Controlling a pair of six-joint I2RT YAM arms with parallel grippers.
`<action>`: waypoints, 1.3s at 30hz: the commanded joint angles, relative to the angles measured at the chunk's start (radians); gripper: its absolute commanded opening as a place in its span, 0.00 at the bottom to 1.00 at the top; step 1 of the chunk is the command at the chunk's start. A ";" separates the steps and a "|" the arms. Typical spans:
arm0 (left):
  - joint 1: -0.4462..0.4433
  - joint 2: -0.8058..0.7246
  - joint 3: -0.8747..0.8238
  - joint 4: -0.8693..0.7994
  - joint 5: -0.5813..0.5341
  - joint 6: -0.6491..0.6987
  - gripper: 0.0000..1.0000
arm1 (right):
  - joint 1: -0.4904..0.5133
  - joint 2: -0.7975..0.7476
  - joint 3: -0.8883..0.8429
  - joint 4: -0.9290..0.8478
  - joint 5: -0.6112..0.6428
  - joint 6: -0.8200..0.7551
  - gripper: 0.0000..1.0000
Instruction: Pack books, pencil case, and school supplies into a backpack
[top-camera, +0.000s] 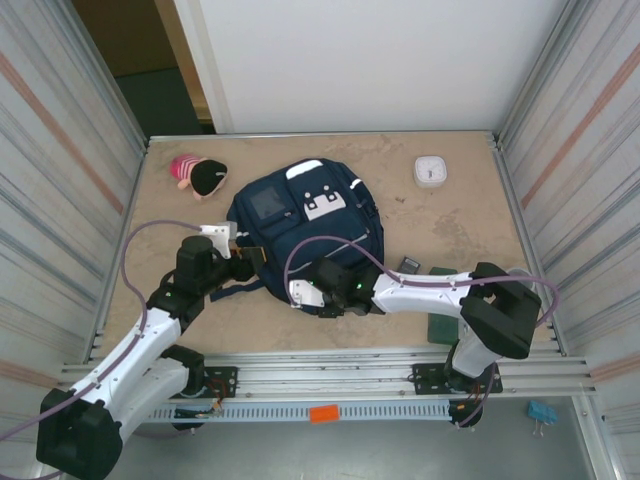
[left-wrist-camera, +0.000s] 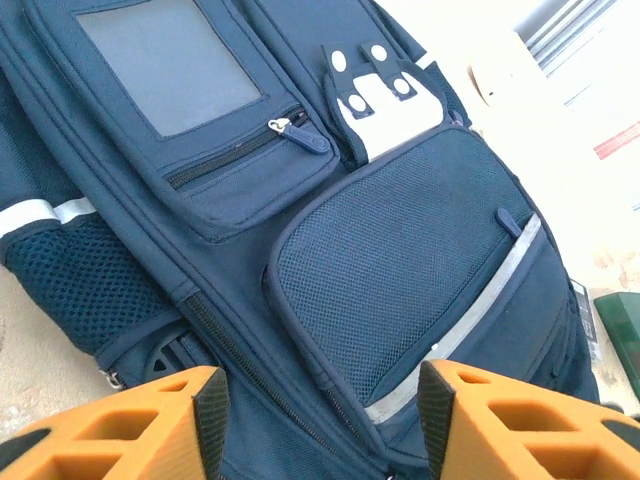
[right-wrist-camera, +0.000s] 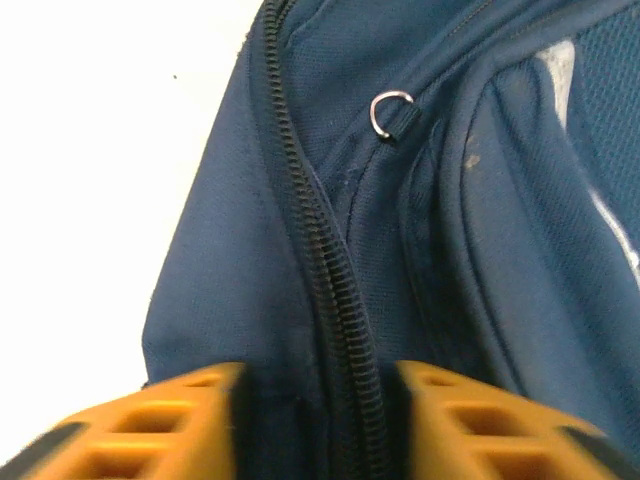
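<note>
A pink-and-black plush (top-camera: 198, 175) lies far left on the sandy, mottled surface (top-camera: 450, 215). The left claw (left-wrist-camera: 320, 415) has hollow-celled orange fingers (left-wrist-camera: 190, 420) that stand apart at the near left side of the backpack (top-camera: 330, 225).

The backpack lies flat mid-surface, front up. It is navy woven fabric, rounded at the top. It has a square window pocket (left-wrist-camera: 165, 60), a white patch (left-wrist-camera: 385, 100) with dark dots, and a mesh pocket (left-wrist-camera: 400, 250) edged by a silvery stripe (left-wrist-camera: 485, 315).

At its near edge the right claw (right-wrist-camera: 320, 420) has its fingers close on either side of a black coil zip (right-wrist-camera: 335, 280). I cannot tell whether they pinch the fold. A small metal ring (right-wrist-camera: 390, 112) hangs in a fabric loop beside the zip.

Just right of the backpack lie a dark grey slab (top-camera: 407, 265) and a dark green book (top-camera: 440, 328), which is partly under the right arm. A white rounded-square device (top-camera: 431, 171) sits at the far right.
</note>
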 joint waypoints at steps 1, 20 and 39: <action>0.017 0.003 -0.012 0.024 -0.007 -0.018 0.55 | -0.018 -0.044 0.018 -0.058 0.050 0.025 0.20; 0.025 0.019 -0.086 0.227 0.070 0.026 0.54 | -0.283 -0.438 0.221 -0.194 -0.171 -0.093 0.00; 0.025 0.408 -0.154 0.715 0.110 0.274 0.50 | -0.352 -0.430 0.262 -0.186 -0.289 -0.109 0.00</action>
